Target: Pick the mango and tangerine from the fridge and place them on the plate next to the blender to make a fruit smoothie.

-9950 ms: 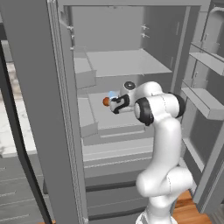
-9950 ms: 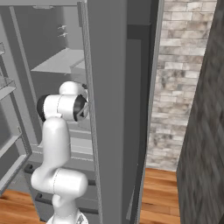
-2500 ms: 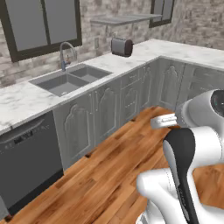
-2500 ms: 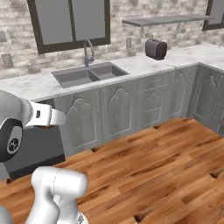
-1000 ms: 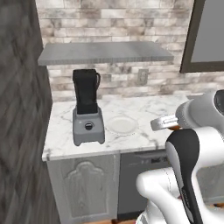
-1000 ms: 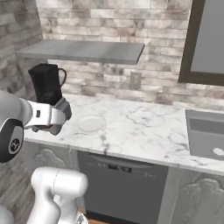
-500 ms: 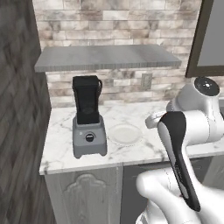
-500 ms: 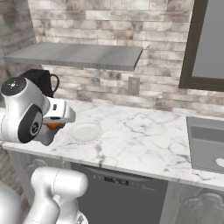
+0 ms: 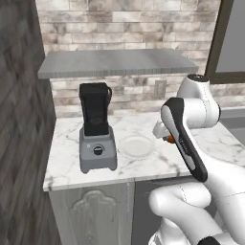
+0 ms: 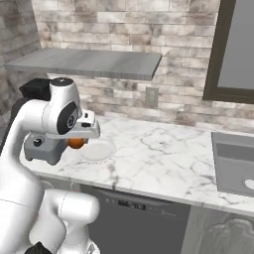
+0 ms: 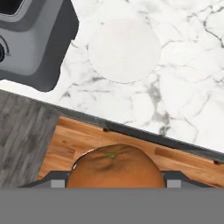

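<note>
Holding a tangerine (image 11: 112, 168) between partly closed jaws, the gripper (image 10: 76, 143) hangs above the marble tabletop (image 10: 163, 154), just beside the plate (image 9: 137, 146) near the blender (image 9: 97, 128).

Tangerine (image 11: 112, 168) sat betw. my jaws, orange, stem dimple up toward cam, held above the counter (image 9: 143, 165) edge. Plate (image 9: 137, 146), small, white, round, lay flat on counter just beside blender (image 9: 96, 128): grey base, front knob, black jar upright.
</note>
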Available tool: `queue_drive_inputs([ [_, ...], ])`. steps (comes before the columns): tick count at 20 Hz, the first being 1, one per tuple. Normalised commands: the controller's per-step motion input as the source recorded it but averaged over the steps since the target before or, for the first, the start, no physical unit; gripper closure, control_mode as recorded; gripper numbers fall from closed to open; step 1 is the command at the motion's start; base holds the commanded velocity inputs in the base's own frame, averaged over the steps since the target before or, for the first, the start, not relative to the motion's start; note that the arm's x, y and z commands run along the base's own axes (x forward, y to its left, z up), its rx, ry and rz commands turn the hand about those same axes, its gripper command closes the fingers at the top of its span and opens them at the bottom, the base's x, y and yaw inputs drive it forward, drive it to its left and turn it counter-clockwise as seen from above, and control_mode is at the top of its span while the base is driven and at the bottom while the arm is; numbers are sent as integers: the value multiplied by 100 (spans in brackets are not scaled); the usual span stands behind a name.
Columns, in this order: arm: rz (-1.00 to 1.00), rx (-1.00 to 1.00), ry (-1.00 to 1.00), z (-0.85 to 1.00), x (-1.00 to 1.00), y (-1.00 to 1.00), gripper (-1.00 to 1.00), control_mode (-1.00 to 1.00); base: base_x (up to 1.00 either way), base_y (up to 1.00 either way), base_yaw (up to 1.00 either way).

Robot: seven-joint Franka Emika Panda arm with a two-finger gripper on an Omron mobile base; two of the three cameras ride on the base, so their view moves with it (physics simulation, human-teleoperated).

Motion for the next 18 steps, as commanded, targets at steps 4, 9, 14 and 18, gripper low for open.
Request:
queue_drive_inputs([
  [4, 1, 1, 0, -53, 47, 0, 100, -100, 0, 0, 0],
  [9, 1, 0, 2, -49, 70, 0, 100, -100, 0, 0, 0],
  [14, 0, 0, 2, -36, 64, 0, 100, -100, 0, 0, 0],
  [18, 0, 0, 4, -56, 49, 0, 100, -100, 0, 0, 0],
])
